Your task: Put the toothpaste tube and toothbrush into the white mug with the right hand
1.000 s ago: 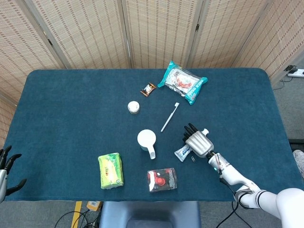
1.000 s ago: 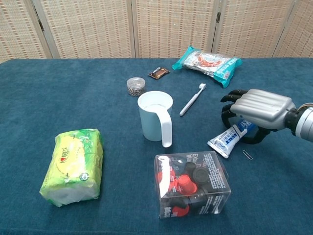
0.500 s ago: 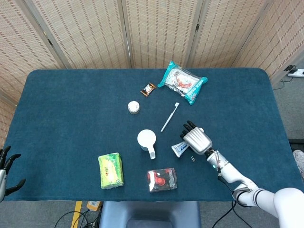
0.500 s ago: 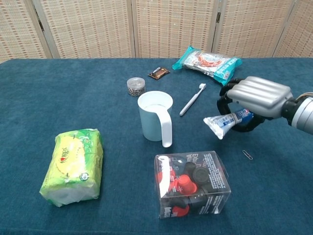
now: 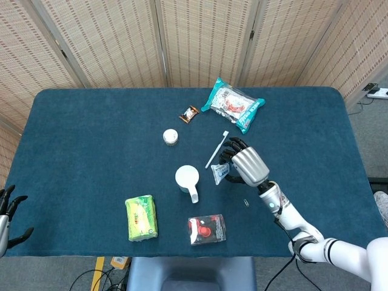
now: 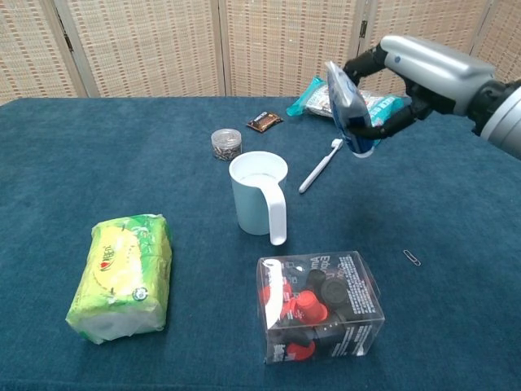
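Observation:
My right hand (image 6: 423, 77) (image 5: 245, 165) holds the blue-and-white toothpaste tube (image 6: 348, 110) (image 5: 219, 174) in the air, above the table and to the right of the white mug (image 6: 260, 195) (image 5: 188, 179). The tube hangs nearly upright in the chest view, its flat crimped end up. The white toothbrush (image 6: 320, 166) (image 5: 216, 150) lies on the blue cloth between the mug and my hand, angled toward the snack bag. The mug stands upright with its handle toward the front edge. My left hand (image 5: 8, 213) hangs open at the far left edge, off the table.
A clear box of red-and-black items (image 6: 320, 316) sits in front of the mug. A green tissue pack (image 6: 122, 275) lies front left. A small round tin (image 6: 226, 143), a brown sachet (image 6: 264, 122) and a teal snack bag (image 6: 346, 99) lie further back. A paperclip (image 6: 412, 257) lies at right.
My right hand has lifted the toothpaste tube off the cloth, raised it well above the table and carried it back and toward the mug. The tube has swung from flat to nearly upright.

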